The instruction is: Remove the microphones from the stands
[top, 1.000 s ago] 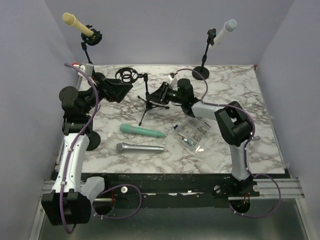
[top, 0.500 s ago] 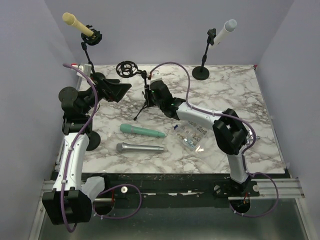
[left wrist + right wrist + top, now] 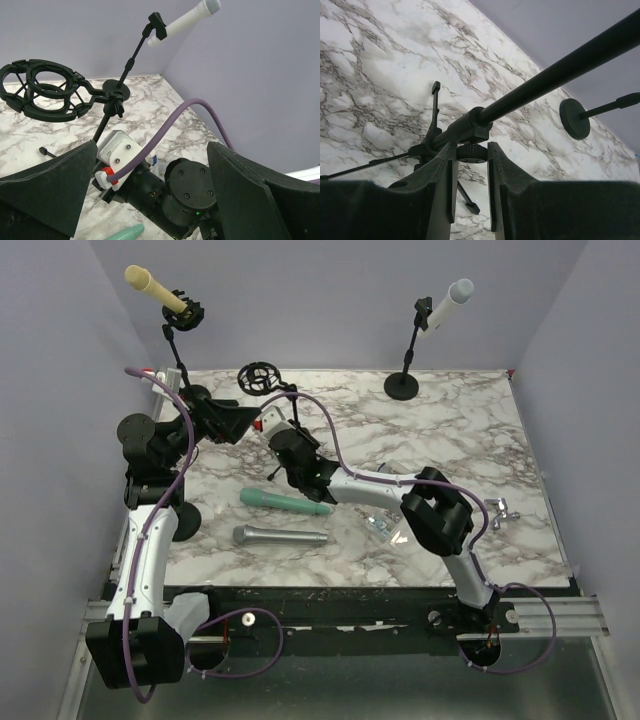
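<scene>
Marble tabletop [image 3: 450, 430] (vinyl, perhaps), lilac walls [image 3: 320, 300], tripod stand [image 3: 114, 106].

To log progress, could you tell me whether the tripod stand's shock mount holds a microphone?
No, the left wrist view shows the shock mount on the tripod stand as an empty ring with nothing held inside.

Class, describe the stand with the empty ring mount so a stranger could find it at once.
On the marble table, look at the back left. A black tripod stand rises there. Unlike the stands holding the yellow microphone and the white microphone, its ring mount is empty.
</scene>
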